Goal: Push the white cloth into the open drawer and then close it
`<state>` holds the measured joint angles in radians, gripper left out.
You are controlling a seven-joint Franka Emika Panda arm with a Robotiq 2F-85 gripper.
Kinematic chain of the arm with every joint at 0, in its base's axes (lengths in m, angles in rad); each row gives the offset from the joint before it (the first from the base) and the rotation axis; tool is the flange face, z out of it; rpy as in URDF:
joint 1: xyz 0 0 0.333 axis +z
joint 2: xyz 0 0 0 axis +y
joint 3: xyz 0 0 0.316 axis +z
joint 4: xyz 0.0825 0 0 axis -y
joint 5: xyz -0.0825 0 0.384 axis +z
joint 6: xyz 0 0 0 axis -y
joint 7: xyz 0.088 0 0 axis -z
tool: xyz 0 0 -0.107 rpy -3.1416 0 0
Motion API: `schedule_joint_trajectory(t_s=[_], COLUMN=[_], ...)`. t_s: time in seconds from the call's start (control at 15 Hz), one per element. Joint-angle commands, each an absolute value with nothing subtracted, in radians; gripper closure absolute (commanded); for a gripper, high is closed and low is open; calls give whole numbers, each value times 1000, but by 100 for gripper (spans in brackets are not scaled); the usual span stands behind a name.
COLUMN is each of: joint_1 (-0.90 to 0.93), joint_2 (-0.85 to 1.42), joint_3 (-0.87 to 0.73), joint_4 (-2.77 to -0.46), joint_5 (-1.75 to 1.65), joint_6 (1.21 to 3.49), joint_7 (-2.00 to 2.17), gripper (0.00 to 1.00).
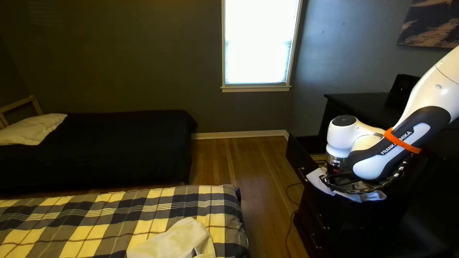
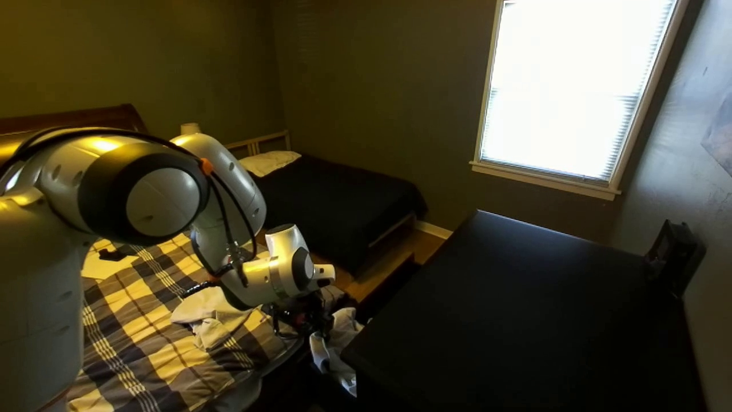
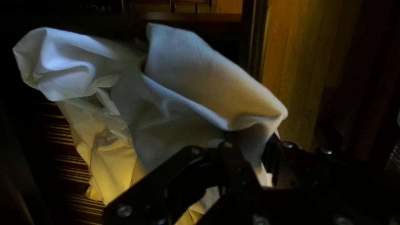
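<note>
White cloth lies bunched at the open drawer of the black dresser, with folds spilling over the rim in an exterior view. Judging by those loose folds, tucking it in is the step in hand, and closing is yet to come. The Robotiq gripper has its jaws fairly narrow, one finger to each side of a raised fold; whether they pinch the fabric cannot be told. The next move probably calls for bringing that fold inward over the rim and pressing it down, then gathering the overhanging edge. Only when nothing stands above or outside the rim should the gripper come clear and push the drawer home, since trapped fabric could jam it.
</note>
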<state>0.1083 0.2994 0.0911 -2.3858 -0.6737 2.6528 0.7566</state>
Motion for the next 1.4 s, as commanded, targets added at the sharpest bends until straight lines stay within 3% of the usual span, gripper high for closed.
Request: schedule_joint_trajectory(t_s=[0.0, 0.6, 0.67, 0.73, 0.87, 1.0, 1.13, 1.27, 1.33], joint_1=[146, 159, 156, 156, 161, 168, 170, 171, 173], joint_2=[246, 187, 190, 195, 202, 212, 220, 230, 237], joint_3=[60, 48, 52, 53, 49, 43, 42, 41, 40], joint_4=[-2400, -2392, -2391, -2389, -2384, -2379, -2377, -2373, -2372], joint_5=[-573, -406, -385, -370, -360, -372, -374, -371, -373], joint_6=[2640, 2614, 2607, 2603, 2587, 2571, 2556, 2548, 2545], joint_7=[701, 602, 588, 576, 568, 579, 578, 576, 575], gripper=[95, 95, 89, 54, 57, 44, 38, 41, 48])
